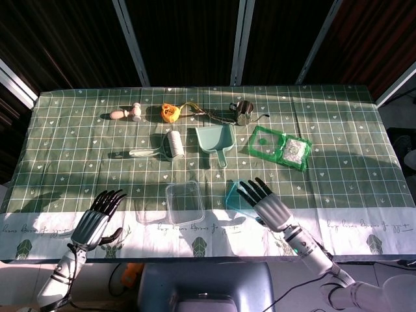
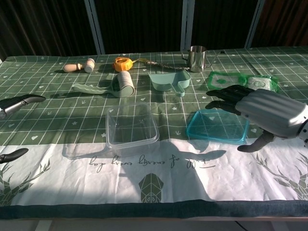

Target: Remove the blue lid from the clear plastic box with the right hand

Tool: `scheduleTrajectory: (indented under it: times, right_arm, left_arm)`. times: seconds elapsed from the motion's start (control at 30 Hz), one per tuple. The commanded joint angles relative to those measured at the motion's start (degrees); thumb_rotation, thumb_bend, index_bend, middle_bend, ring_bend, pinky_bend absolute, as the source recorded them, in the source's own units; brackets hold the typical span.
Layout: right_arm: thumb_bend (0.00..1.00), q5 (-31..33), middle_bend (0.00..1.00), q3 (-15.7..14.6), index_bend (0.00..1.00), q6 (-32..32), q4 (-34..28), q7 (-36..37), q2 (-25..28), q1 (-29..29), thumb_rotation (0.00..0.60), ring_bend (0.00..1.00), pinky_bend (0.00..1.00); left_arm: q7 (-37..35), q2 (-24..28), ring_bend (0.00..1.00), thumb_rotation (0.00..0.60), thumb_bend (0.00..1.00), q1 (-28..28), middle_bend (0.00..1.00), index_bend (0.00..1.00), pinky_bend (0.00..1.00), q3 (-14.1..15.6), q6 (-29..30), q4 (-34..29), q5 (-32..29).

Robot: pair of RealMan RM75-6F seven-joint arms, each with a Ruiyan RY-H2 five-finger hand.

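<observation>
The clear plastic box (image 2: 131, 126) (image 1: 184, 203) stands uncovered near the table's front edge. To its right the blue lid (image 2: 216, 126) (image 1: 235, 195) lies flat on the tablecloth. My right hand (image 2: 262, 114) (image 1: 268, 205) is over the lid's right side with its fingers spread and the thumb off the lid's right corner; it grips nothing. My left hand (image 1: 97, 218) is at the front left edge, well away from the box, with its fingers apart and empty. Only its fingertips (image 2: 21, 100) show in the chest view.
Behind the box lie a lint roller (image 2: 122, 84), a pale green dustpan (image 2: 168, 81) and a green packet (image 2: 240, 81). Further back are a metal cup (image 2: 196, 57), an orange tape measure (image 2: 121, 63) and a wooden piece (image 2: 77, 66).
</observation>
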Motion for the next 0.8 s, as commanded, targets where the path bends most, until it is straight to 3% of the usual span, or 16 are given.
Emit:
scheduleTrajectory:
  times: [0.03, 0.27, 0.43, 0.53, 0.8]
  right_arm:
    - [0.19, 0.6, 0.0, -3.6, 0.0, 0.0, -9.5, -5.5, 7.9, -3.6, 0.6, 0.0, 0.0]
    - [0.16, 2.5, 0.0, -5.8, 0.0, 6.1, -22.2, -8.0, 18.5, -10.1, 0.6, 0.0, 0.0]
    - [0.16, 6.0, 0.0, -5.1, 0.0, 18.1, -30.4, -12.1, 24.5, -18.8, 0.6, 0.0, 0.0]
    - [0.16, 6.4, 0.0, -5.0, 0.0, 22.8, -28.8, -8.4, 24.9, -22.7, 0.6, 0.0, 0.0]
    - [0.16, 7.5, 0.0, -3.5, 0.0, 22.9, -27.7, -2.5, 27.3, -24.7, 0.6, 0.0, 0.0]
  left_arm:
    - [-1.1, 4.9, 0.0, 0.6, 0.29, 3.6, 0.0, 0.0, 0.0, 1.8, 1.9, -3.8, -1.4]
    - [4.5, 11.0, 0.0, 0.6, 0.29, 7.9, 0.0, 0.0, 0.0, 1.9, 6.6, -10.0, -2.6]
    - [9.9, 13.5, 0.0, 0.6, 0.3, 10.6, 0.0, 0.0, 0.0, 2.1, 9.9, -13.3, -1.7]
    - [12.6, 14.1, 0.0, 0.6, 0.31, 11.7, 0.0, 0.0, 0.0, 2.2, 10.7, -14.3, -1.3]
    - [14.7, 13.6, 0.0, 0.6, 0.31, 13.1, 0.0, 0.0, 0.0, 0.8, 11.5, -14.8, -1.2]
